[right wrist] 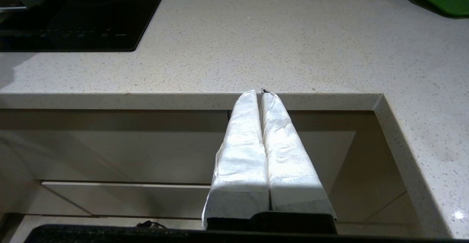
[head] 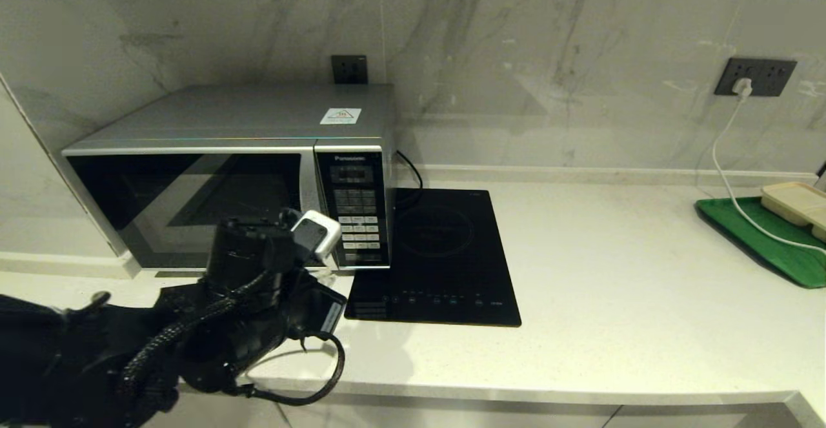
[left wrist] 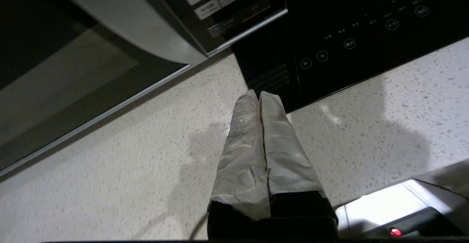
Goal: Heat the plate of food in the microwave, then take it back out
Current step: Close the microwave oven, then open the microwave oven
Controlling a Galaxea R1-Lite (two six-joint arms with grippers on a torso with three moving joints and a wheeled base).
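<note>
the left gripper (left wrist: pixel 259 95) hovers low over the tabletop (left wrist: pixel 121 155), its taped fingers (left wrist: pixel 245 151) pressed flat together with nothing between them. the microwave (head: pixel 239 170) stands directly ahead of it and very near: in the left wrist view the bottom end of the curved silver door handle (left wrist: pixel 135 23) sits just beyond and above the fingertips, with the black keypad (head: pixel 357 205) beside it. the door is shut, and the plate of food is not visible in any view; through the dark glass nothing can be made out, so whether the plate is inside cannot be told.

the relation that matters is the handle's lie: its long axis runs up and down the door edge next to the keypad, so the gripper would need to spread its fingers and come in around it from the front. the left arm is plainly the nearer one. to the gripper's other side the black induction cooktop (head: pixel 439 254) lies flat on the tabletop, close by.

the right gripper (right wrist: pixel 261 92) hangs off the tabletop's front edge before the cabinet fronts, fingers likewise closed on nothing, well apart from the microwave. far off to that side a green tray (head: pixel 761 241) carries a beige tray (head: pixel 794 202).
</note>
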